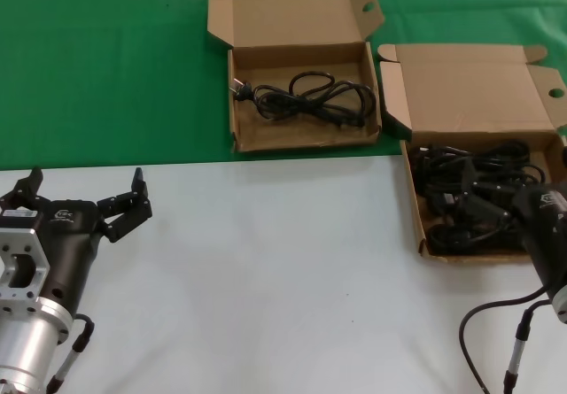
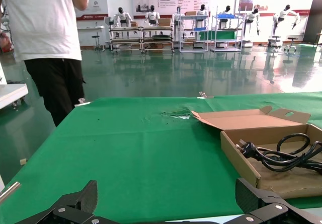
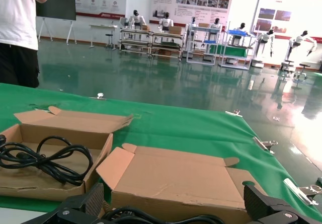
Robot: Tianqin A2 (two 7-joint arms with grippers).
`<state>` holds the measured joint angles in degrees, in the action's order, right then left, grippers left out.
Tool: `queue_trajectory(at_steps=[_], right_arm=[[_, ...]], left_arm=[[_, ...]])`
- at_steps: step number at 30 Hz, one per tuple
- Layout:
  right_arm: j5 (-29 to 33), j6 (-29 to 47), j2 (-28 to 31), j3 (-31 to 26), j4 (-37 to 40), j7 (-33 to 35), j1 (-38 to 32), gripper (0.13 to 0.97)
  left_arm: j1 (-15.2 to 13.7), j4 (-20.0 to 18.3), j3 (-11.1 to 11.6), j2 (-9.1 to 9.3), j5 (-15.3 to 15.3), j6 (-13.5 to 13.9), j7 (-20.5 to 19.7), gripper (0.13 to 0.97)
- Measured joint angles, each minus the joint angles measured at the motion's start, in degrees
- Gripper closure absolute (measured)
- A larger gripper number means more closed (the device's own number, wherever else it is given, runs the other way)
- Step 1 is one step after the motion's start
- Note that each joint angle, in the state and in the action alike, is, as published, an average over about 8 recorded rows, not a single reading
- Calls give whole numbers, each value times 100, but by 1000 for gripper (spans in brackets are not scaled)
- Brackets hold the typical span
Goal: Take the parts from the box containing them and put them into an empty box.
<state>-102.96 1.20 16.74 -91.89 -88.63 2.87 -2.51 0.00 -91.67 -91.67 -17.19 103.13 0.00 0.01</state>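
Your right gripper (image 1: 496, 221) sat low over the full box (image 1: 415, 190), fingers spread wide with nothing pinched yet, the tangle of cords (image 1: 469, 181) right under and ahead of them. The other box (image 1: 235, 102) lay up and to the left with one cord (image 1: 306, 93) stretched across it. The left gripper (image 1: 84, 201) idled open over the white counter (image 1: 283, 270).
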Motion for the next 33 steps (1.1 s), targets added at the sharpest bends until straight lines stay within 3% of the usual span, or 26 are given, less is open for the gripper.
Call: queue_trajectory(at_steps=[33], right_arm=[[0,0,0,0,0,0,0,129]], left_arm=[[0,0,0,0,0,0,-1,132]])
